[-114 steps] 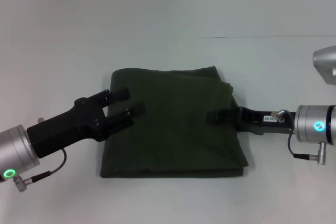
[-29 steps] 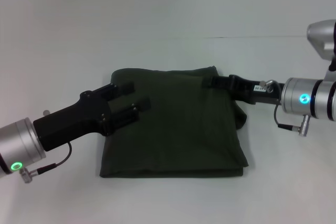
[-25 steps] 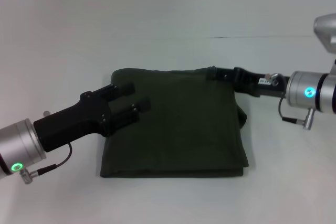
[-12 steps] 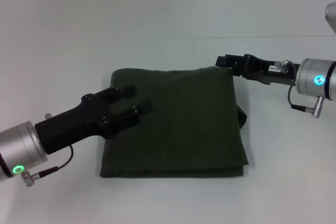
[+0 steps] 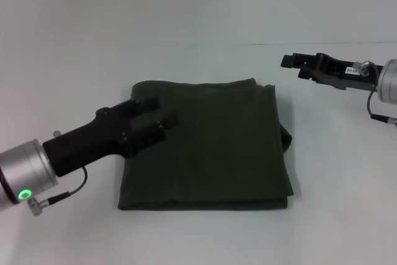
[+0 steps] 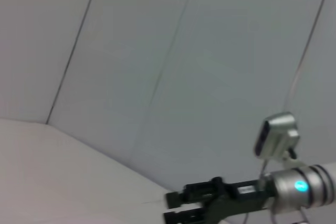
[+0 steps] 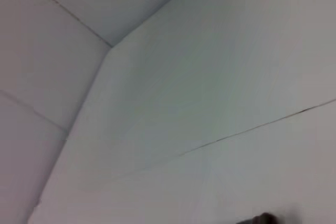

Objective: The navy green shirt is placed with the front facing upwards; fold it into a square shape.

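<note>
Shirt: the navy green shirt (image 5: 208, 144), a dark olive-green cotton garment, lies folded into a near-square stacked pad; no lettering, collar or sleeves show, only plain cloth.
Edges: left, far and near sides run fairly straight; a small bulge of cloth pokes out on the right side, toward 3 o'clock, and layered edges show along the near side.
Axis: slightly longer from 9 to 3 o'clock than from 12 to 6, near edge a little wider than far edge, sides roughly square to the head view.
Place: middle of the plain white table (image 5: 198, 10), flat on it.
Left gripper: the black left gripper (image 5: 157, 113) comes in from 8 o'clock, its two fingers spread apart and lying over the shirt's far-left corner.
Right gripper: the black right gripper (image 5: 291, 62) sits at 2 o'clock, off the shirt and apart from its far-right corner; its fingers are slightly parted, holding nothing.
</note>
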